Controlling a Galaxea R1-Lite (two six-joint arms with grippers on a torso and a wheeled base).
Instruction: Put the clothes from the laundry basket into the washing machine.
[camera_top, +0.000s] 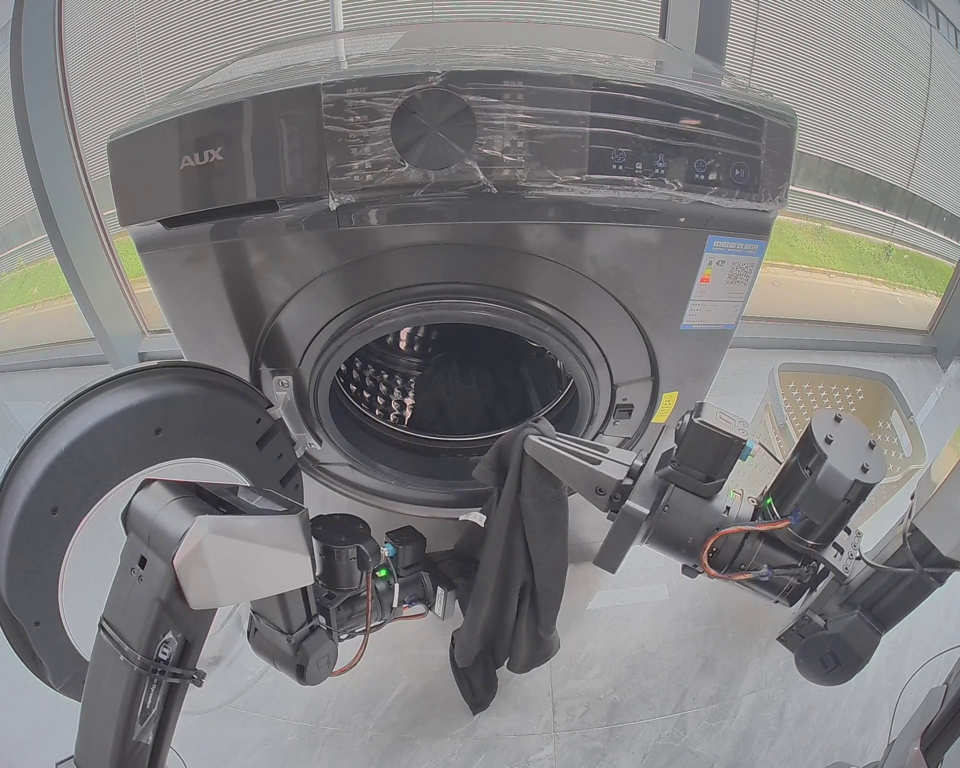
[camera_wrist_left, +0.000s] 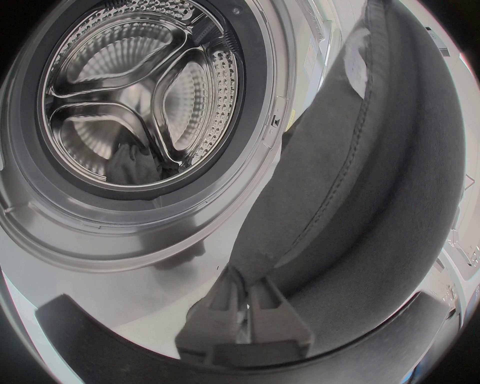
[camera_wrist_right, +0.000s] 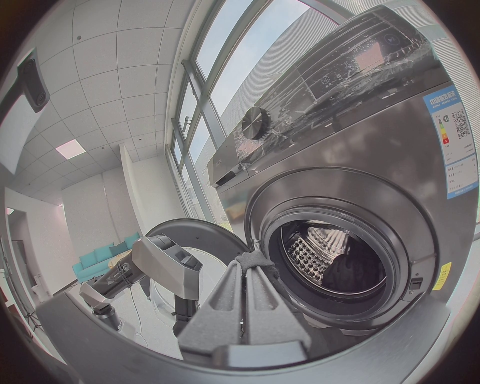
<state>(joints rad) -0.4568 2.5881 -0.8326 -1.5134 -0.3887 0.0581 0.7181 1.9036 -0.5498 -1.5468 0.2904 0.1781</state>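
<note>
Now right gripper (camera_top: 535, 446), left gripper (camera_wrist_left: 243, 281) both clamped on dark garment (camera_top: 520, 560) hanging before washing machine (camera_top: 640, 300) mouth.

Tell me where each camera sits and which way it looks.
Head view: on the robot's head, looking down at the washing machine; left arm, right arm show.
Left wrist view: on the left arm, facing the drum; left gripper pinches the dark garment.
Right wrist view: on the right arm, facing the machine; right gripper pinches that garment.
All three share the open drum.

The right gripper (camera_top: 540, 447) clamps a dark garment (camera_top: 515, 570) hanging before the washing machine (camera_top: 450, 260); door (camera_top: 90, 470) open; laundry basket (camera_top: 850, 400) at right.
</note>
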